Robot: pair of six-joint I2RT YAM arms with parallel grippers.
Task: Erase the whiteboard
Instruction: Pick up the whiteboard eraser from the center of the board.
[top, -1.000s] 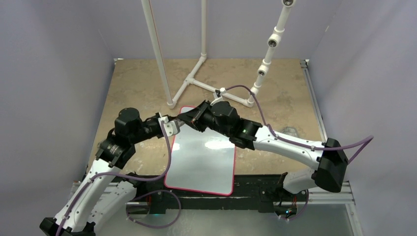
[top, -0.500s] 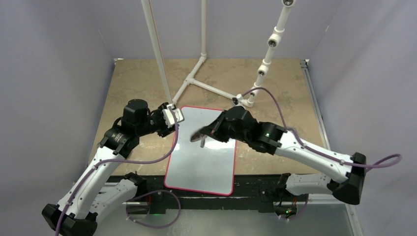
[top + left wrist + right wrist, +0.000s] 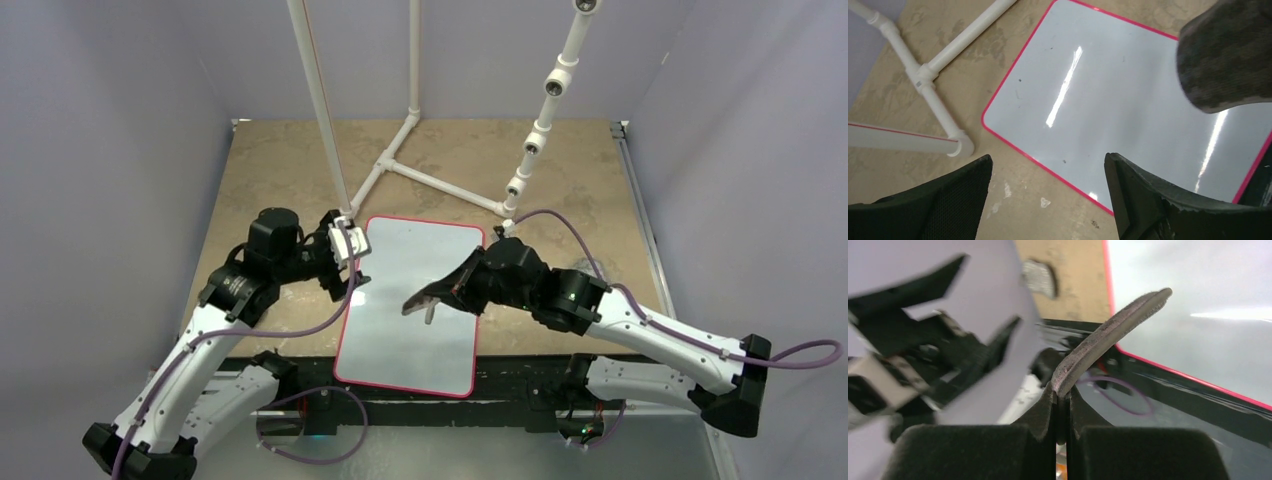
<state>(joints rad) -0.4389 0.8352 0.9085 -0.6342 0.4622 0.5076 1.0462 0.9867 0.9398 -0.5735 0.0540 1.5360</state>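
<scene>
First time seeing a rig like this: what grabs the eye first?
A glossy whiteboard with a red border lies flat at the centre, bare of writing but for glare and specks. The right gripper, shut on a grey pad, hangs over its middle; the left gripper stands open at its far left edge.

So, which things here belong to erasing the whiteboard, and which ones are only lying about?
For the job:
- whiteboard, only tiny specks on it
- grey pad, pinched in the shut right hand
- left hand, open and empty, near the board's far left edge

Only lying about:
- white pipe frame, on the table behind the board
</scene>
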